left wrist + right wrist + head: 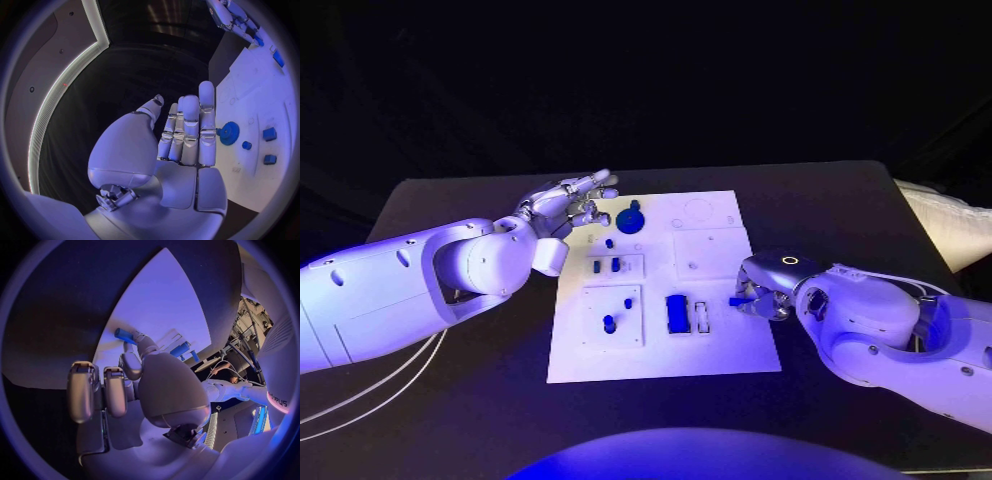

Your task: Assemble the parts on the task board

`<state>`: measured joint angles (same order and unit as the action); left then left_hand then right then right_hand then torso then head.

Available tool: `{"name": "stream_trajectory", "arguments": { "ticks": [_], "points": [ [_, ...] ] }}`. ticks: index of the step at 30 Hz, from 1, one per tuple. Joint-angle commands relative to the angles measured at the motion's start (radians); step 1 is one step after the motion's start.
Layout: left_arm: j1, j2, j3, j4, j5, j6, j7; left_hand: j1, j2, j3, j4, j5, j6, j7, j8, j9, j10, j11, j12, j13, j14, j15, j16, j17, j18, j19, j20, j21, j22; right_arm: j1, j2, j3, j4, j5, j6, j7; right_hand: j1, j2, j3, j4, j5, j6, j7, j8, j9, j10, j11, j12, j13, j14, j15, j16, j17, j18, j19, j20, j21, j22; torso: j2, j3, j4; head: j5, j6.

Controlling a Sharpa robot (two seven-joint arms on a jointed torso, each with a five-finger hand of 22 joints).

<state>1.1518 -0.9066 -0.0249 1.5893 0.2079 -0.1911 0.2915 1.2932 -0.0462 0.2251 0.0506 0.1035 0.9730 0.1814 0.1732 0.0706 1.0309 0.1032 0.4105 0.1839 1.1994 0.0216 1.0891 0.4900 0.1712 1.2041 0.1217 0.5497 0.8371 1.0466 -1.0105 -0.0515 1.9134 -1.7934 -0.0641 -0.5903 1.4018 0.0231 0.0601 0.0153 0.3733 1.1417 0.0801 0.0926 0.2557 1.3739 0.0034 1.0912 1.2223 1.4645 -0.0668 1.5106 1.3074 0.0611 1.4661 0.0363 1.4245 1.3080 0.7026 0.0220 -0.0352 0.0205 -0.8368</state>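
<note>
The left robot hand (568,205) hovers by the white task board (733,355) with fingers straight and apart — holding nothing. The right robot hand (759,298) seemingly pinches a small blue part (124,334) at the board's edge.

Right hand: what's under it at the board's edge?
The right hand sits over the right edge of the task board, with a small blue part at its fingertips. The board under the palm is covered, so anything else there can't be seen.

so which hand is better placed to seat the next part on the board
Probably the right hand: it pinches a small blue part at the task board's right edge. The left hand holds nothing, fingers extended beside the blue gear.
</note>
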Motion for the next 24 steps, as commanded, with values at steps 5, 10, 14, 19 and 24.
{"name": "stream_trajectory", "arguments": {
  "ticks": [5,10,14,19,24],
  "points": [
    [-0.001,0.0,0.001,0.003,-0.006,0.019,0.004,0.0,0.0,-0.004,0.001,0.004,-0.005,-0.002,0.003,-0.002,-0.003,0.0,0.005,-0.001,-0.005,0.0,0.002,-0.001,0.011,-0.006,0.001,0.0,-0.001,-0.012,-0.005,-0.01,0.002,0.131,-0.091,-0.018,-0.07,-0.028,0.078,0.026,0.052,0.01,-0.006,0.001,0.002,0.02,-0.011,0.013,0.021,0.087,-0.009,0.009,0.17,-0.01,0.018,-0.007,0.009,0.027,0.001,0.0008,0.001,0.0,0.001],
    [-0.001,-0.001,0.001,0.004,-0.006,0.019,0.004,0.002,0.001,-0.004,0.0,0.005,-0.006,-0.002,0.004,-0.002,-0.005,0.0,0.006,-0.001,-0.006,0.001,0.002,-0.004,0.011,-0.006,0.001,0.0,-0.002,-0.012,-0.008,-0.01,0.017,0.2,-0.157,-0.018,-0.115,-0.047,0.127,0.05,0.093,0.012,-0.008,0.0,0.004,0.026,-0.012,0.018,0.026,0.087,-0.01,0.008,0.169,-0.01,0.019,-0.008,0.01,0.03,0.001,0.0001,0.0003,0.001,0.0],
    [-0.001,-0.001,0.001,0.005,-0.006,0.02,0.004,0.002,0.001,-0.004,0.0,0.005,-0.006,-0.002,0.004,-0.002,-0.005,0.0,0.006,-0.001,-0.006,0.001,0.002,-0.004,0.011,-0.006,0.001,0.0,-0.002,-0.011,-0.008,-0.01,0.028,0.245,-0.191,-0.019,-0.141,-0.066,0.165,0.061,0.096,0.016,-0.008,0.0,0.007,0.031,-0.013,0.023,0.031,0.087,-0.011,0.008,0.17,-0.01,0.02,-0.009,0.012,0.032,0.001,0.0004,0.0005,0.003,-0.002],
    [-0.001,-0.002,0.001,0.006,-0.006,0.019,0.004,0.002,0.001,-0.004,0.0,0.005,-0.006,-0.002,0.004,-0.002,-0.005,0.0,0.006,-0.001,-0.006,0.001,0.002,-0.004,0.011,-0.006,0.001,0.0,-0.002,-0.011,-0.004,-0.01,0.034,0.326,-0.215,-0.02,-0.166,-0.08,0.184,0.074,0.092,0.018,-0.009,0.001,0.009,0.035,-0.013,0.027,0.036,0.088,-0.011,0.009,0.171,-0.011,0.022,-0.009,0.013,0.035,0.001,0.0005,0.0001,0.005,-0.004],
    [-0.001,-0.002,0.001,0.007,-0.007,0.02,0.003,0.002,0.001,-0.004,0.0,0.005,-0.006,-0.002,0.004,-0.002,-0.005,0.0,0.006,-0.001,-0.006,0.001,0.002,-0.004,0.011,-0.006,0.001,0.0,-0.002,-0.011,0.005,-0.01,0.037,0.393,-0.221,-0.02,-0.188,-0.086,0.192,0.087,0.093,0.02,-0.008,0.001,0.011,0.038,-0.013,0.031,0.039,0.088,-0.011,0.01,0.174,-0.011,0.022,-0.009,0.014,0.036,0.0,-0.0001,0.0004,0.007,-0.007]
  ]
}}
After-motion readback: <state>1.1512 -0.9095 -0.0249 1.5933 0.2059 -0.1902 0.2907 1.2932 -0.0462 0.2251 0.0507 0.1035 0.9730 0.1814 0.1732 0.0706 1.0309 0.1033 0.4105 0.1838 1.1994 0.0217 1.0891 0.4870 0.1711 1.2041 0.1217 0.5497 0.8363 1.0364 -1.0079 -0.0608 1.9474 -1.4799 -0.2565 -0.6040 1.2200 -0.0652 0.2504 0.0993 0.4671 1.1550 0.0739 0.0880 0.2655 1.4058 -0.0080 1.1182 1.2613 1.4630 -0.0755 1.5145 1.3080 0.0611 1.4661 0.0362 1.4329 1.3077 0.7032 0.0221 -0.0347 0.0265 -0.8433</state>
